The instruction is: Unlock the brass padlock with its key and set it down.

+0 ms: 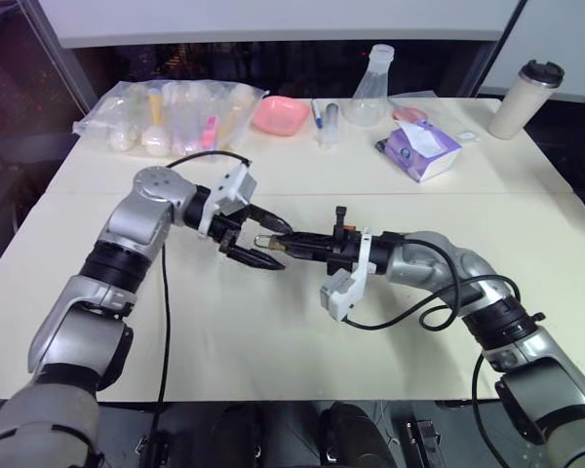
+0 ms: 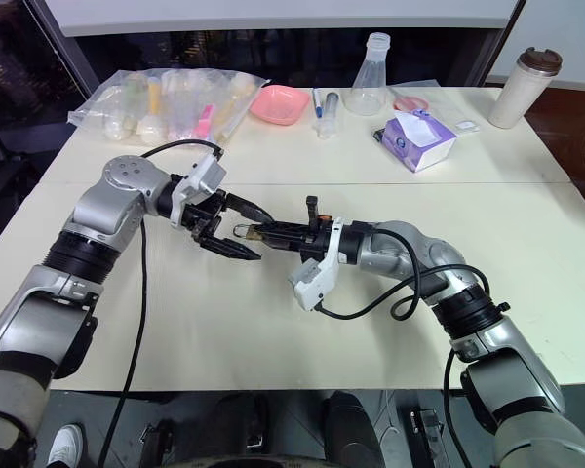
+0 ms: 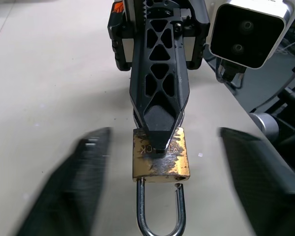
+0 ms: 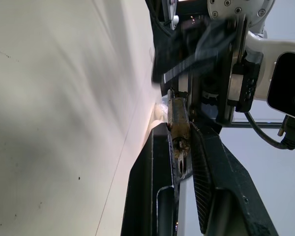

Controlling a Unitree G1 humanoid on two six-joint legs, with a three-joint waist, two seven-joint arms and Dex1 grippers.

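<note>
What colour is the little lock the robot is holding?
The padlock is scratched, worn brass-gold with a silvery shackle loop, clearest in the left wrist view.

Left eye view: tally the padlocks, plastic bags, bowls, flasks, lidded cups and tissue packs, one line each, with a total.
brass padlock: 1
clear plastic bag: 1
pink bowl: 1
flask: 1
lidded cup: 1
purple tissue pack: 1
Total: 6
</note>
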